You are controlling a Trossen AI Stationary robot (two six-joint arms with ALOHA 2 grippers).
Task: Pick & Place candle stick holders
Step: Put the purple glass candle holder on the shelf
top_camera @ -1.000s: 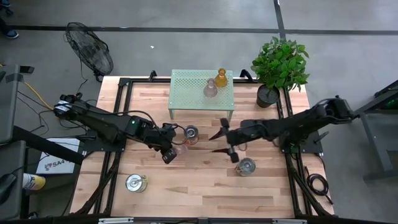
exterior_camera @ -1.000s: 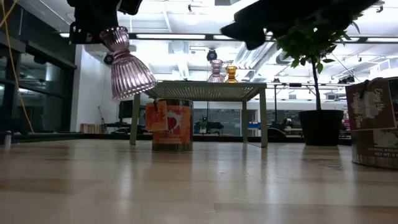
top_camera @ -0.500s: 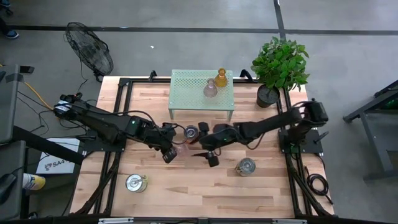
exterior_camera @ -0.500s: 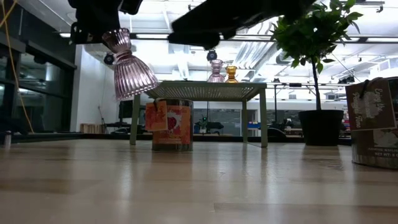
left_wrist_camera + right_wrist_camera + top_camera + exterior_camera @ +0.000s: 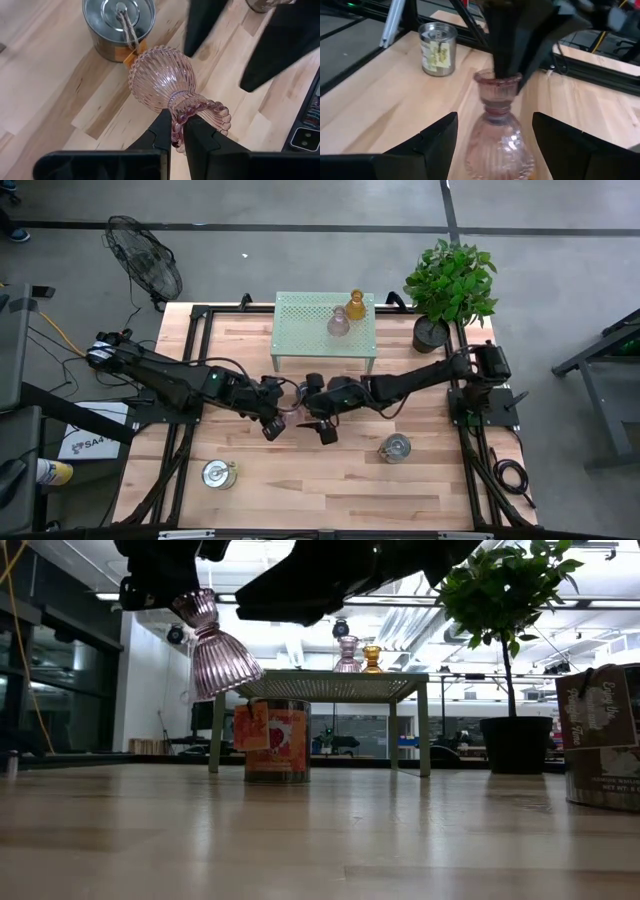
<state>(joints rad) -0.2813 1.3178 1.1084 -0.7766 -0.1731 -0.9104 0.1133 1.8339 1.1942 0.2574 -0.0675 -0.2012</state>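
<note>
High view shows both arms meeting near the middle of the table [image 5: 330, 480], just in front of the mint-green stand [image 5: 324, 330] at its far edge. The left gripper [image 5: 177, 131] is clamped on the beaded rim of a pinkish glass holder [image 5: 165, 80], carrying it off the wood, tilted, above a silver tin holder [image 5: 119, 22]. The right gripper [image 5: 492, 131] faces it with fingers spread wide on either side of the ribbed body, gripping nothing. This looks like a hand-over between arms. The next move calls for the right fingers to close squarely on the glass body before the left lets go; ribbed glass may slip if pinched off-centre. A second pinkish holder [image 5: 338, 322] and an amber holder [image 5: 355, 305] stand on the stand; two more tins [image 5: 395, 447] [image 5: 217, 473] sit towards the near edge.
</note>
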